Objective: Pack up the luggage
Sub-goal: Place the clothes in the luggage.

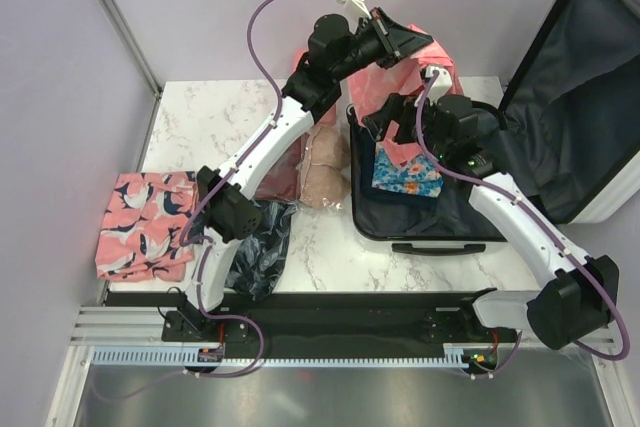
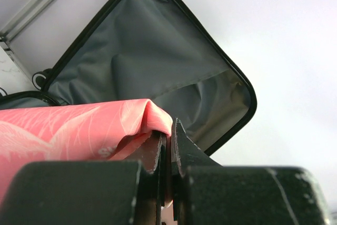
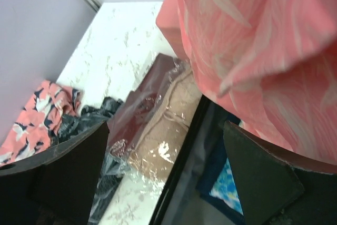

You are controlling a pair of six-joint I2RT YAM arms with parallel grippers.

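The luggage [image 1: 430, 222] lies open on the right of the table, its lid [image 1: 580, 97] standing up and its grey lining [image 2: 147, 61] showing. A blue patterned garment [image 1: 408, 175] lies inside the base. My left gripper [image 1: 402, 42] hovers high above the case's back left corner, shut on a fold of a pink cloth [image 1: 445, 55] that hangs down from it. From the left wrist, the pink cloth [image 2: 68, 130] is pinched in the left gripper [image 2: 169, 130]. My right gripper [image 1: 385, 119] is open beside the cloth, over the case's left rim. The pink cloth [image 3: 263, 40] hangs beside the right gripper [image 3: 167, 125], untouched.
A plastic-wrapped maroon and beige bundle [image 1: 300, 162] lies just left of the case. Nearer the front lie a dark garment [image 1: 260, 247] and a pink-and-navy patterned garment [image 1: 145, 222] at the table's left edge. Purple walls close in the back and left.
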